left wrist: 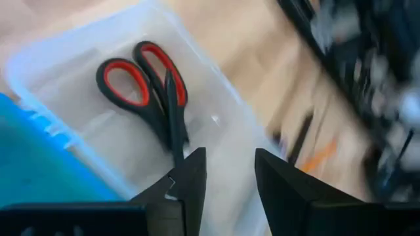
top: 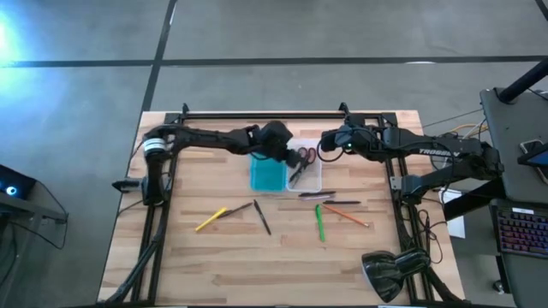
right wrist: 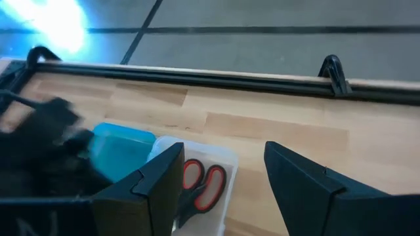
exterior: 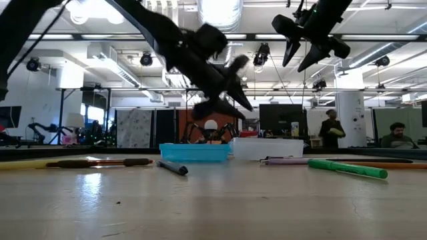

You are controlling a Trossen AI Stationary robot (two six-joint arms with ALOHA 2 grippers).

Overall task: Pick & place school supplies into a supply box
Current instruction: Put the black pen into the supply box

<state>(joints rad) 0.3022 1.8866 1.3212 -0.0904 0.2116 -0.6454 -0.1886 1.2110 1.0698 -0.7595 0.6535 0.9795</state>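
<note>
The supply box lies open at the table's middle, with its turquoise half (top: 268, 176) beside its clear half (top: 309, 177). Red-handled scissors (left wrist: 141, 82) and a thin dark pen (left wrist: 173, 111) lie in the clear half. My left gripper (left wrist: 230, 176) hovers open just above that half and holds nothing. My right gripper (right wrist: 223, 177) is open too and hangs higher (exterior: 301, 55), by the box's right side. On the wood near the box lie a yellow pencil (top: 211, 220), two dark pens (top: 262, 216), a green marker (top: 320, 222), an orange pencil (top: 347, 214) and more dark pens (top: 318, 195).
A black rail (top: 261, 114) runs along the table's far edge. A dark lamp-like object (top: 390, 272) stands at the near right corner. Bare wood (top: 257, 265) stretches toward the near edge. People (exterior: 331, 128) stand far back in the room.
</note>
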